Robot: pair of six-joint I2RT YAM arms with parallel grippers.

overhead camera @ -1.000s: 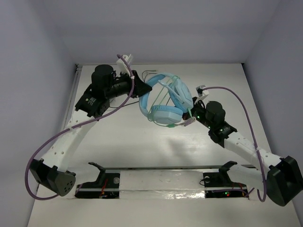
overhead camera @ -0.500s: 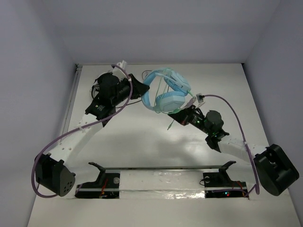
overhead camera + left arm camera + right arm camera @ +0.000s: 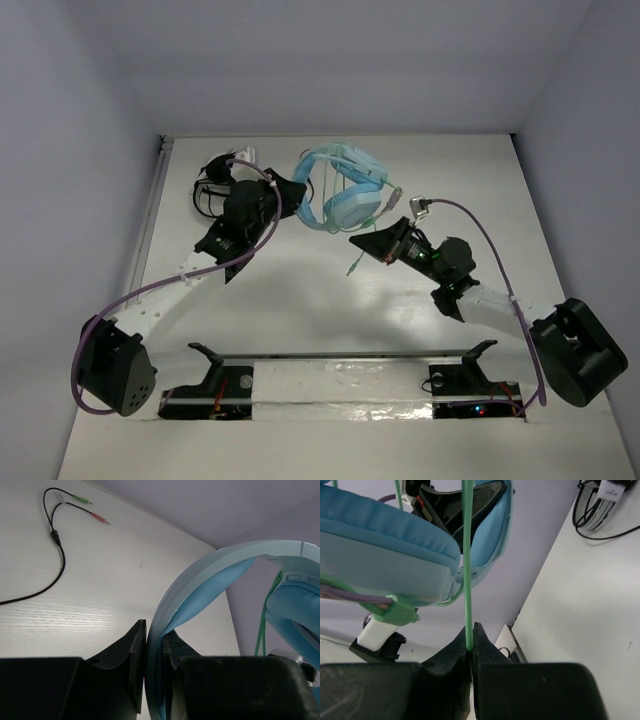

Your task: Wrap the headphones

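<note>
Blue headband (image 3: pixel 215 560) of headphones (image 3: pixel 350 200) is clamped in left tool (image 3: pixel 154 635); green cable (image 3: pixel 467 555) is pinched in right tool (image 3: pixel 470 635)

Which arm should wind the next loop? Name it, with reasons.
Likely right: the right pincer is shut on the thin pale green cable; the left pincer clamps the curved blue headband of the light blue over-ear headphones, steadying them.

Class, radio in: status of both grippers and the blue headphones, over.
Left gripper shut on headband. Right gripper shut on green cable. Headphones held between both. Dark cable on table, apart.
</note>
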